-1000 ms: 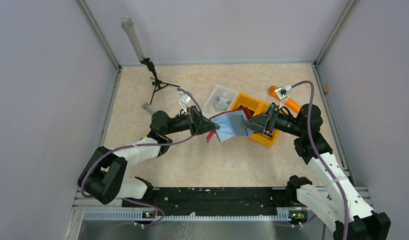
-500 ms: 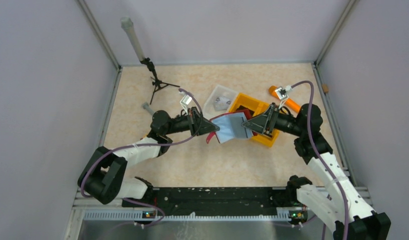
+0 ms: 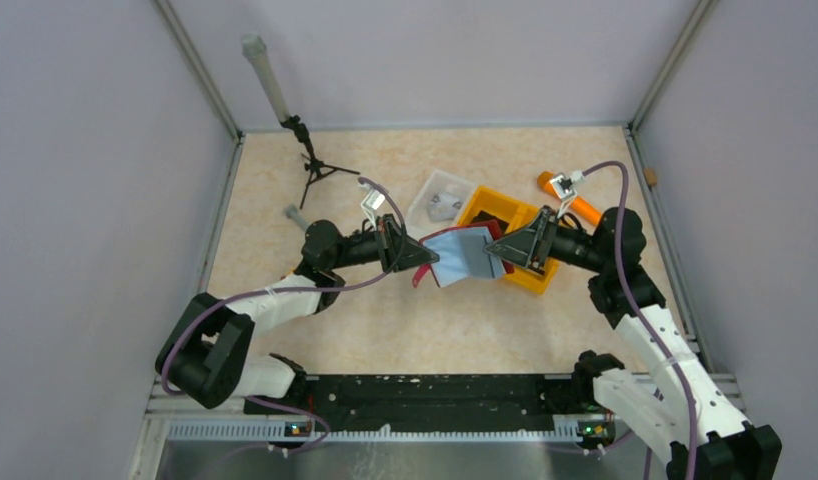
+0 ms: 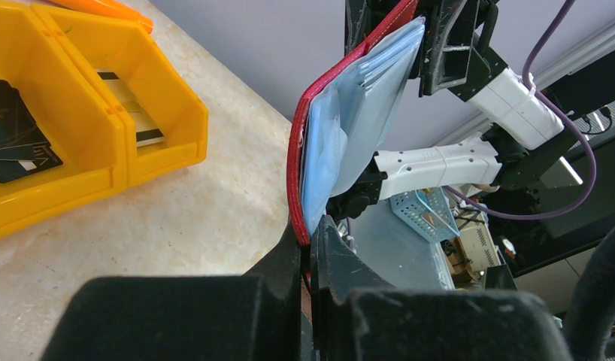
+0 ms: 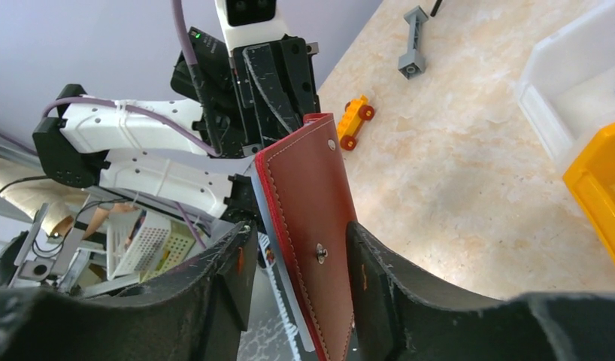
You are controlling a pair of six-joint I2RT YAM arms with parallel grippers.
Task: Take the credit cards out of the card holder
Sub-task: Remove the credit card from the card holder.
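1. The table (image 3: 385, 330) lies well below the work. The task's thing is held in the air between the two arms, so one gripper must always hold firm while the other shifts.
2. The orange tray (image 4: 188, 120) sits on the table just beside the lifted work. Some credit cards (image 4: 15, 147) already lie in its compartments, so it is probably where the next card should go. The carry looks short.
3. The card holder (image 3: 463, 252) is open, red outside and pale sleeves fanned. It lies roughly flat. Holding it at this angle should let a card slide out along its sleeve rather than bend.
4. The left gripper (image 4: 310, 237) is pressed together on the holder's red edge. This is the anchor, so I would leave it where it is and pull against it.
5. The right gripper (image 5: 302, 229) has its fingers either side of the holder's far end, red flap and sleeves between them. I cannot tell whether it is squeezing. To draw a card it should catch only a card's edge, not the whole flap.
6. I cannot see any card left inside, as the sleeves hide it. A slow, straight pull is safest.
7. The snap stud (image 5: 320, 255) sits near one right finger and could snag.
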